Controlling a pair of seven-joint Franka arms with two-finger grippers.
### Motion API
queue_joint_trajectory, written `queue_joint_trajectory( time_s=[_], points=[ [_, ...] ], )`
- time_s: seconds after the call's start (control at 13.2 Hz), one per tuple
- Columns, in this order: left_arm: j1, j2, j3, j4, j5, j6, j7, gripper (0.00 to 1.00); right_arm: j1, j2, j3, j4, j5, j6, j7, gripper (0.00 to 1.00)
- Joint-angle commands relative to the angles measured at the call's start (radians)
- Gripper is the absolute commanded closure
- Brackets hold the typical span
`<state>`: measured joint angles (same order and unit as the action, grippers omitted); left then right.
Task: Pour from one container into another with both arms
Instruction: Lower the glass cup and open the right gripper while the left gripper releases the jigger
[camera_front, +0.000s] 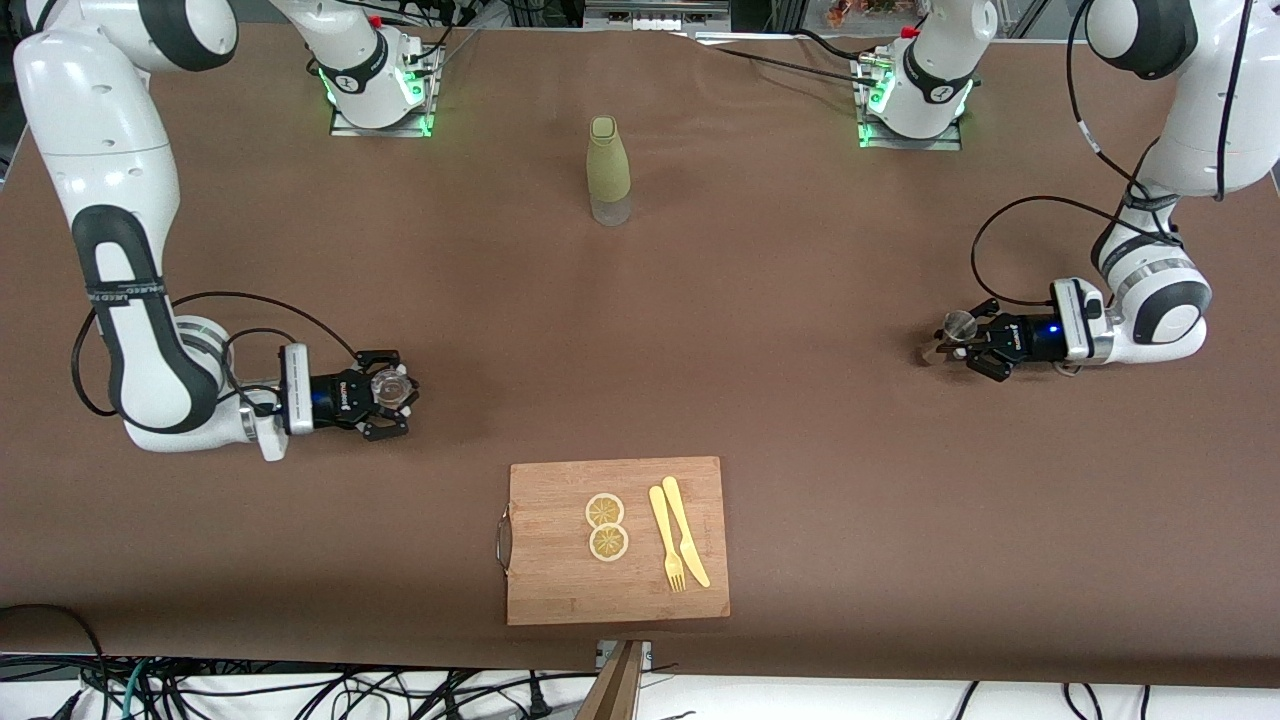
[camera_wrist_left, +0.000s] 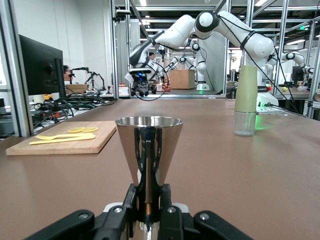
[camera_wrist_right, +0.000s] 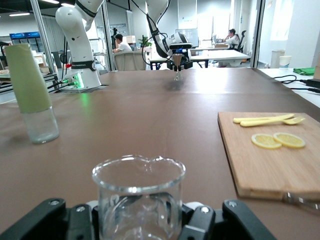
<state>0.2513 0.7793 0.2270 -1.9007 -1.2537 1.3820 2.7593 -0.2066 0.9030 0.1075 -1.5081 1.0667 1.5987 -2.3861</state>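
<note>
About midway between front and back, toward the right arm's edge of the tabletop, the right gripper pinches the clear glass cup upright, while near the left arm's edge the left gripper is clamped on the metal jigger's waist.

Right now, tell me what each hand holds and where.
Left hand grips the metal jigger at its narrow waist. Right hand grips the glass cup around its lower body.

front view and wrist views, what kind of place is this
Probably a robotics lab: two arms bolted to a brown table, metal framing, a monitor and more robot arms at other benches.
</note>
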Motion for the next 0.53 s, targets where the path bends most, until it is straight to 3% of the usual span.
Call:
queue_joint_trajectory(
  time_s=[0.0,0.46],
  points=[
    [0.006,0.050,0.020,0.002,0.023,-0.052,0.199,1.00,-0.072,0.048,0.008,-0.001,-0.030,-0.026,-0.071,1.00],
    [0.013,0.127,0.026,0.031,0.025,-0.057,0.278,1.00,-0.126,0.145,0.006,0.000,-0.030,-0.023,-0.171,1.00]
  ],
)
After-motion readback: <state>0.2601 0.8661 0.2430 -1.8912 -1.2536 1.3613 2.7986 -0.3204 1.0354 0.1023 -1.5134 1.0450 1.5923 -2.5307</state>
